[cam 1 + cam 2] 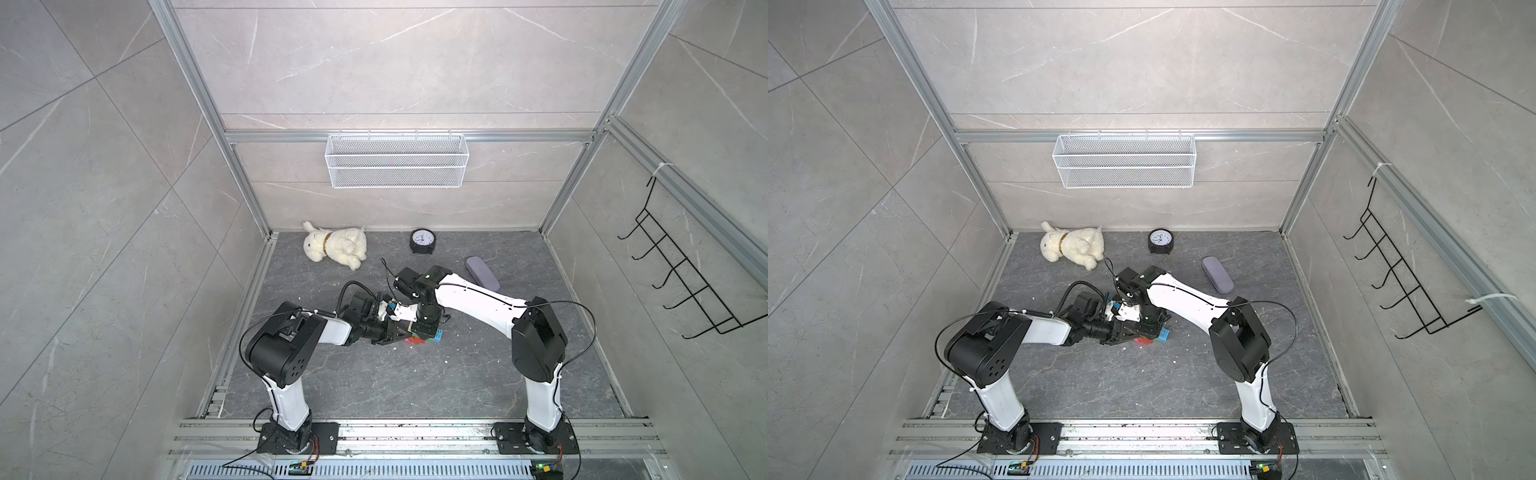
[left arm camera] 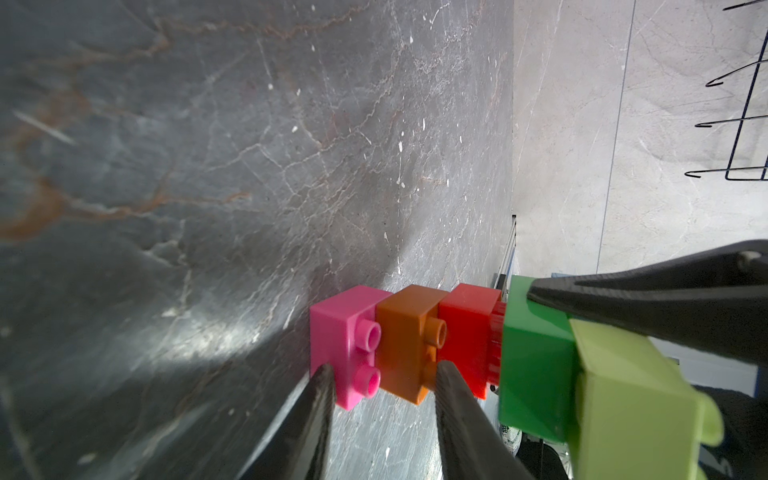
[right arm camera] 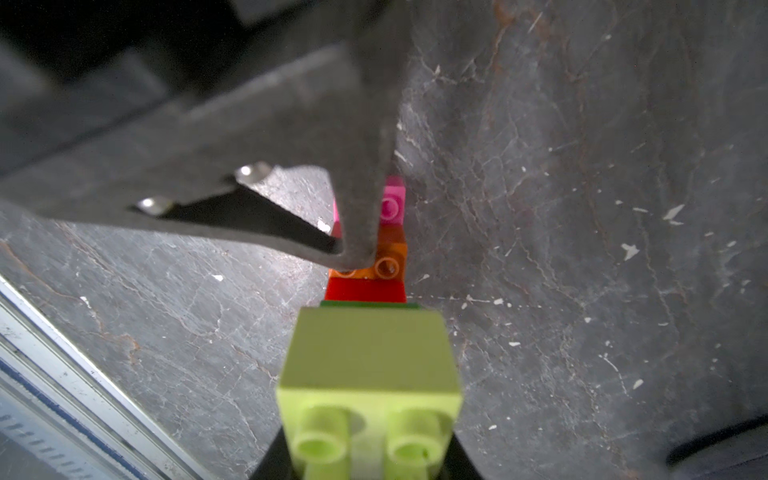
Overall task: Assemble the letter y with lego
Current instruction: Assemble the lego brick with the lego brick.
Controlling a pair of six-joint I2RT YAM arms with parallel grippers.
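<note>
The letter y point(image 1: 419, 339) lies low over the dark table between both arms, and its blue brick point(image 1: 437, 336) pokes out in both top views point(image 1: 1165, 333). In the left wrist view the pink point(image 2: 340, 332), orange point(image 2: 405, 345) and red point(image 2: 467, 332) stem bricks join the green crossbar point(image 2: 536, 374) and a yellow-green brick point(image 2: 631, 399). My left gripper point(image 2: 384, 374) is shut across the pink and orange bricks. My right gripper point(image 3: 365, 457) is shut on the yellow-green brick point(image 3: 368, 357). One right finger point(image 2: 648, 299) rests against the green crossbar.
At the back of the table are a white plush dog point(image 1: 334, 247) and a black clock point(image 1: 423, 241). A grey case point(image 1: 482, 273) lies just beyond the right forearm. A white wire basket point(image 1: 397, 160) hangs on the back wall and a black hook rack point(image 1: 685, 282) on the right wall.
</note>
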